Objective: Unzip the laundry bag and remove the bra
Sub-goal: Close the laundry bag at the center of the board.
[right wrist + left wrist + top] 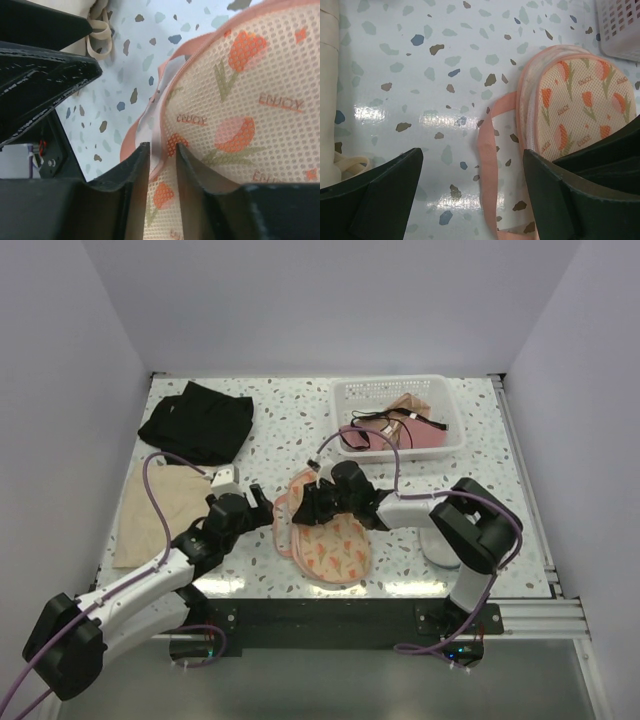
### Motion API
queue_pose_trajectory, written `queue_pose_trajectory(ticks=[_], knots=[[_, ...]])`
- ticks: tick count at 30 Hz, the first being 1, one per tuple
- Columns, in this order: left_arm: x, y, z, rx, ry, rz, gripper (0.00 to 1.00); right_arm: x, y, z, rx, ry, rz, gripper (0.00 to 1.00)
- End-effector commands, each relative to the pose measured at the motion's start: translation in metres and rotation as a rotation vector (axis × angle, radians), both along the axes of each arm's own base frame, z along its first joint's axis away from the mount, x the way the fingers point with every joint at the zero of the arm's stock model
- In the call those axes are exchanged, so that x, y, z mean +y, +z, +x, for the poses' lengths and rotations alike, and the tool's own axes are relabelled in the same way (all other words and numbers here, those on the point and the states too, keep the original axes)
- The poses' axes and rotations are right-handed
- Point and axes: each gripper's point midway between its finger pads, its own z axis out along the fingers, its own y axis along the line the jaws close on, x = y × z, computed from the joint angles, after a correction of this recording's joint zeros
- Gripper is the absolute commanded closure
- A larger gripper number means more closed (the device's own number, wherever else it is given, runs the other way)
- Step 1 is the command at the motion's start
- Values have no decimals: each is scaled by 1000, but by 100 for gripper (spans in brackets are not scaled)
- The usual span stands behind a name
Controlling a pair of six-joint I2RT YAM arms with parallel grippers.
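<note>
Left end effector (258,502): open, fingers spread wide, hovering low over the counter (290,420), holding nothing.
Right end effector (162,147): fingers only a narrow gap apart, with the bag's pale zipper seam lying in that gap; whether they pinched it could not be told.
Laundry bag (335,545): a peach mesh bag with a tulip print, flat on the counter. Its upper left edge sat directly at the right end effector's fingertips, and the rest of it spread out beneath and nearer the arm bases than that end effector. It lay just to the right of the left end effector, close beside its right finger.
Bag strap (484,145): a pink loop on the counter, lying between the left end effector's fingers.
Bra: could not be made out through the mesh.
Basket (390,383): white, beyond the right end effector and close to it, holding pink and tan garments (405,425).
Black garment (197,420): beyond the left end effector.
Beige cloth (150,510): left of the left end effector.
Count: two end effectors, one laundry bag, one basket, one black garment, one beige cloth.
</note>
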Motion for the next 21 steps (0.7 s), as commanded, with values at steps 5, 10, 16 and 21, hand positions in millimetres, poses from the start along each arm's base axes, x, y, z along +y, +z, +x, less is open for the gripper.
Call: queue_pose_trajectory(ticks=[5, 10, 16, 21], knots=[[-15, 3, -7, -11, -98, -43, 10, 2, 75, 11, -197, -42, 125, 54], [-34, 8, -7, -40, -190, -89, 8, -21, 93, 14, -241, -127, 68, 54], [-69, 9, -19, -67, -380, -197, 7, -51, 99, 21, -285, -223, -42, 53], [-86, 4, -23, -41, -445, -249, 7, -73, 108, 18, -312, -276, -74, 53]])
